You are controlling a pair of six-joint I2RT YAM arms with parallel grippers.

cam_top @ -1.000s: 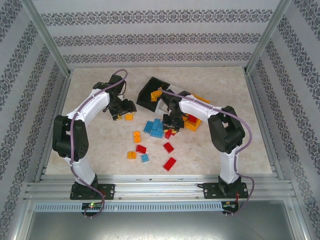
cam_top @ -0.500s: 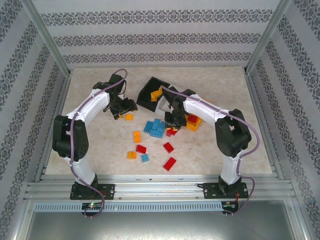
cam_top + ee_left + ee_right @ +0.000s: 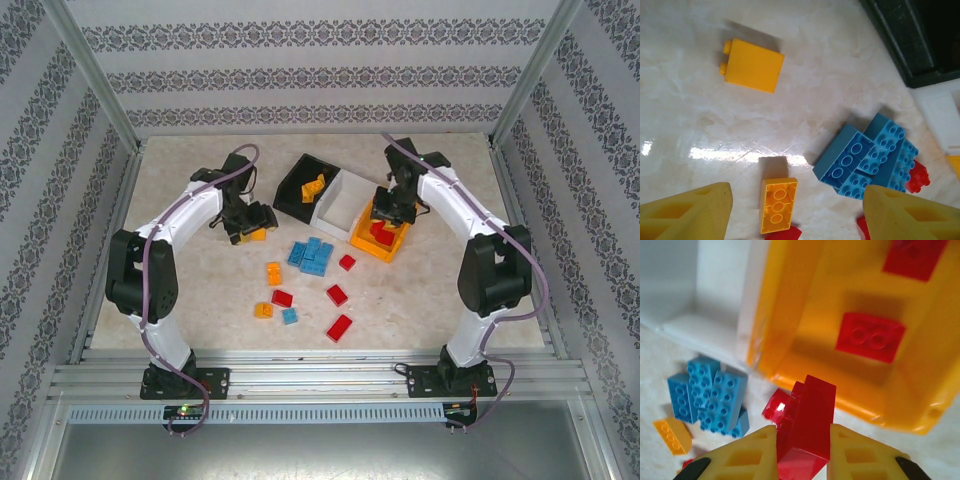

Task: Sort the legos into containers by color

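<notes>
My right gripper [image 3: 390,208] [image 3: 802,434] is shut on a red lego [image 3: 809,425] and holds it above the near edge of the orange bin [image 3: 362,238] [image 3: 790,300]. Two red legos [image 3: 870,337] lie in that bin. The tilted black bin [image 3: 292,188] holds orange legos [image 3: 315,185], and the white bin [image 3: 340,205] stands between the two. My left gripper [image 3: 250,222] [image 3: 800,215] is open over the table. An upside-down orange lego [image 3: 777,205] lies below its spread fingers, and another orange lego [image 3: 752,65] [image 3: 258,235] lies apart.
A cluster of blue legos [image 3: 312,255] [image 3: 870,157] [image 3: 710,395] sits mid-table. Loose red legos [image 3: 337,294], orange legos [image 3: 274,272] and a blue one [image 3: 289,316] are scattered nearer the arm bases. Metal frame posts and patterned walls ring the table.
My right arm rose from the pile at mid-table and swung back and to the right, carrying the red lego over the orange bin. The left arm barely moved.
</notes>
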